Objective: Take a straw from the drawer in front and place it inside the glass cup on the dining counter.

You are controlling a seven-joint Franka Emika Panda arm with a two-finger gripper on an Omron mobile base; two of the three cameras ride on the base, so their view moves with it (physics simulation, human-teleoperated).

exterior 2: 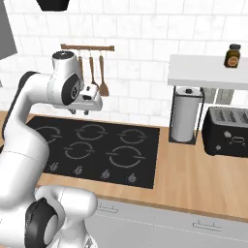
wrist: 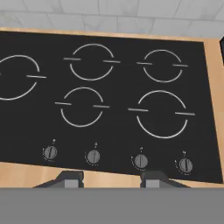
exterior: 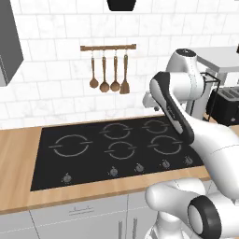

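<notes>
White two-finger gripper (wrist: 112, 178): tips spread, nothing between, poised above black glass cooktop (wrist: 109, 100) with grey knobs; light grey drawer front with slim bar handle (exterior: 79, 211) shut below wooden worktop (exterior: 18, 140); striped straw presumably inside. Best lowered squarely to handle, pulled straight out.

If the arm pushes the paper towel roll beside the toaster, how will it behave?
The paper towel roll stands tall and narrow in a thin black frame, so it may tip. Being paper, it is probably light and dents easily.
</notes>
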